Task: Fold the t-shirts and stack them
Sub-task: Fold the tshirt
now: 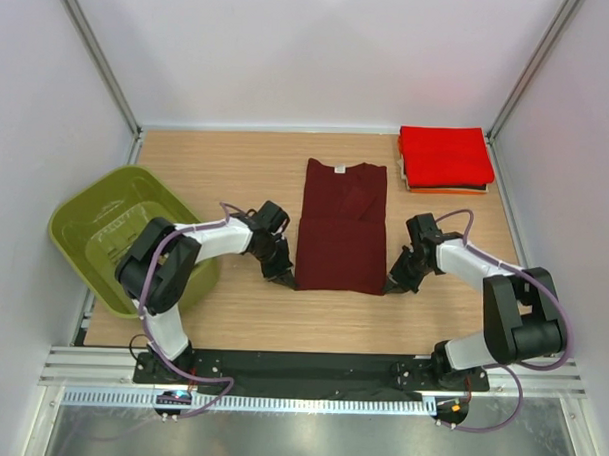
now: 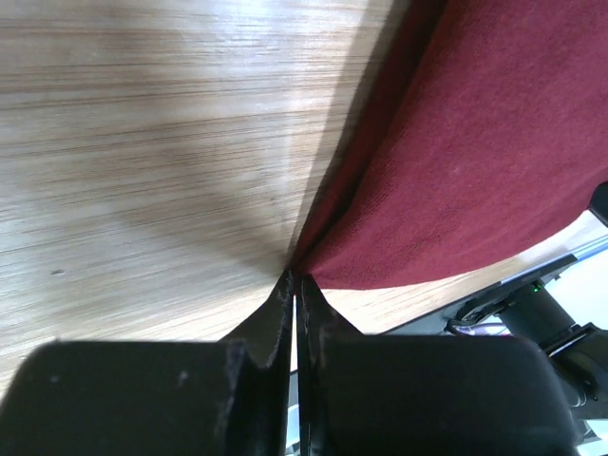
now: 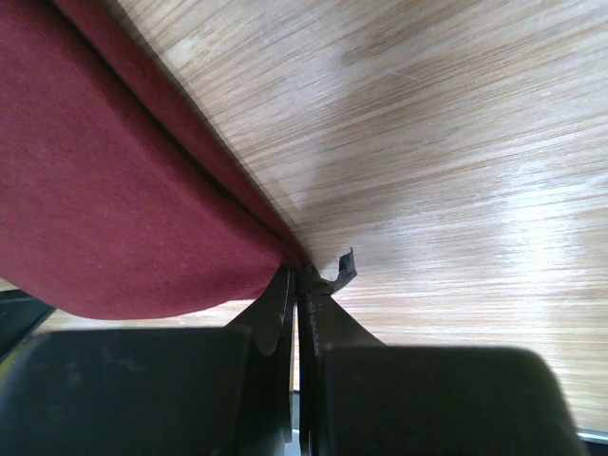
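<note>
A dark maroon t-shirt (image 1: 343, 224) lies flat in the middle of the table, sleeves folded in, collar toward the back. My left gripper (image 1: 286, 280) is at its near left corner. In the left wrist view the jaws (image 2: 296, 275) are shut, with the corner of the maroon cloth (image 2: 465, 161) pinched at their tips. My right gripper (image 1: 390, 288) is at the near right corner. Its jaws (image 3: 302, 274) are shut on the hem of the cloth (image 3: 104, 199). A stack of folded t-shirts (image 1: 445, 156), bright red on top with thin dark and orange ones beneath, sits at the back right.
An olive-green plastic basket (image 1: 95, 206) stands at the table's left edge, close behind the left arm. White walls close in the back and both sides. The arms' black base rail (image 1: 310, 368) runs along the near edge.
</note>
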